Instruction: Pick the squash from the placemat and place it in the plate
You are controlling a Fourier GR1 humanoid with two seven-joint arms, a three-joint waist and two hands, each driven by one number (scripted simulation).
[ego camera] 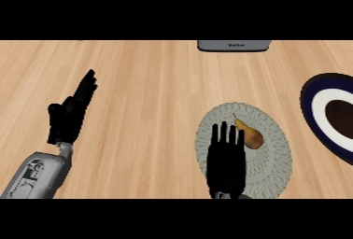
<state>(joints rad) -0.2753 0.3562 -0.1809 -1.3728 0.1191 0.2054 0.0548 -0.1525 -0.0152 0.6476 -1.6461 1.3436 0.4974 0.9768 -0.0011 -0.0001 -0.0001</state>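
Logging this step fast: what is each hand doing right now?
Left hand: open, resting at the view's left, holding nothing.
Right hand: open over the placemat, beside the squash, holding nothing.

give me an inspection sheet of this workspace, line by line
surface: light wooden counter, plank grain.
job's things: small orange-brown squash lying on the round grey woven placemat; dark blue and white round plate right of the placemat, cut by the view's edge, no squash in it.
clutter: grey appliance at the far edge, only partly shown.
hands: right hand over the placemat, fingers straight, just left of the squash, contact unclear; left hand open, resting at the left.
cables: nothing seen.
surroundings: nothing seen.
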